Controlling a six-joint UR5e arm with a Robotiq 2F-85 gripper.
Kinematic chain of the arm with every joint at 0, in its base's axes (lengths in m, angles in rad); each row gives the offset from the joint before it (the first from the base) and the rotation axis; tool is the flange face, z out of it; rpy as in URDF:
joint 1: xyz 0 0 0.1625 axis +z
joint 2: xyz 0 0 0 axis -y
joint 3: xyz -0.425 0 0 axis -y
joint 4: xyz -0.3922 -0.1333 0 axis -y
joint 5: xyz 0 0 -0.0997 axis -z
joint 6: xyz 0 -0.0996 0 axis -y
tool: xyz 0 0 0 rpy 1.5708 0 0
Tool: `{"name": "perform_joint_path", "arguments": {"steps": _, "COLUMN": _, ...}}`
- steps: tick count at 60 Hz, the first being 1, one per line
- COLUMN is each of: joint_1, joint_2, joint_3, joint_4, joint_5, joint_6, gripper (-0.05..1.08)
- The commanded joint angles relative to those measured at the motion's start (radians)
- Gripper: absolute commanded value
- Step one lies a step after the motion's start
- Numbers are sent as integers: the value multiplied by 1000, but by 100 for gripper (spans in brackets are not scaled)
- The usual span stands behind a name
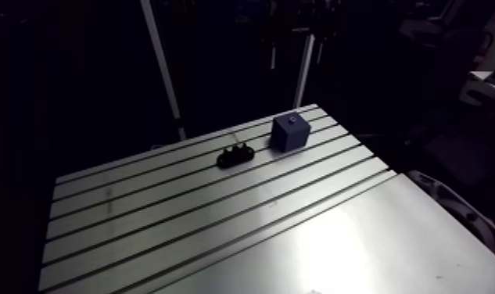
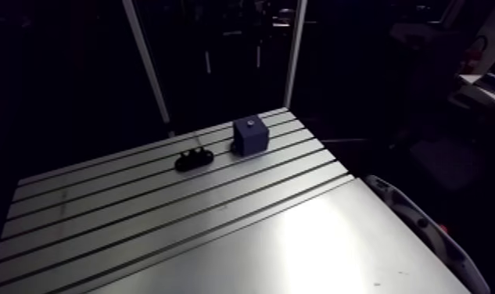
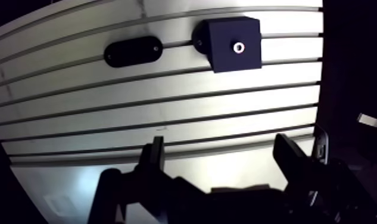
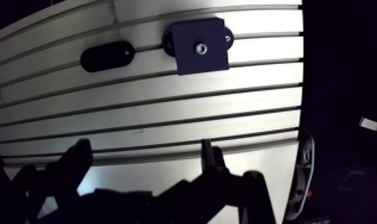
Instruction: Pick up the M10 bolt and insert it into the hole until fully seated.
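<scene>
2 dark fingers (image 3: 155,161) stand apart, empty, over slotted aluminium table (image 3: 167,116), cube block (image 3: 232,43) ahead.

Hand (image 3: 220,152): matte black, two angular fingers (image 3: 156,161), chunky linked joints.

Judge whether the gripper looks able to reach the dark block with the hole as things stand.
Probably yes: the gripper is open and empty, only bare table lies between it and the block, and the black holder sits beside the block.
</scene>
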Motion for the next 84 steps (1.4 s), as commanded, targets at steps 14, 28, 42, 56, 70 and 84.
{"name": "perform_joint_path", "arguments": {"steps": 14, "joint_1": 171, "joint_2": -257, "joint_3": 164, "joint_4": 36, "joint_5": 14, "joint_6": 46, "gripper": 0}}
{"name": "perform_joint_path", "arguments": {"steps": 28, "joint_1": 177, "joint_2": -254, "joint_3": 180, "joint_4": 27, "joint_5": 5, "joint_6": 76, "gripper": 0}}
{"name": "perform_joint_path", "arguments": {"steps": 42, "joint_1": 177, "joint_2": -249, "joint_3": 182, "joint_4": 10, "joint_5": 2, "joint_6": 80, "gripper": 0}}
{"name": "perform_joint_path", "arguments": {"steps": 56, "joint_1": 177, "joint_2": -245, "joint_3": 171, "joint_4": -7, "joint_5": 5, "joint_6": 90, "gripper": 0}}
{"name": "perform_joint_path", "arguments": {"steps": 70, "joint_1": 177, "joint_2": -240, "joint_3": 152, "joint_4": -13, "joint_5": 5, "joint_6": 92, "gripper": 0}}
{"name": "perform_joint_path", "arguments": {"steps": 84, "joint_1": 178, "joint_2": -241, "joint_3": 117, "joint_4": 8, "joint_5": 14, "joint_6": 93, "gripper": 0}}
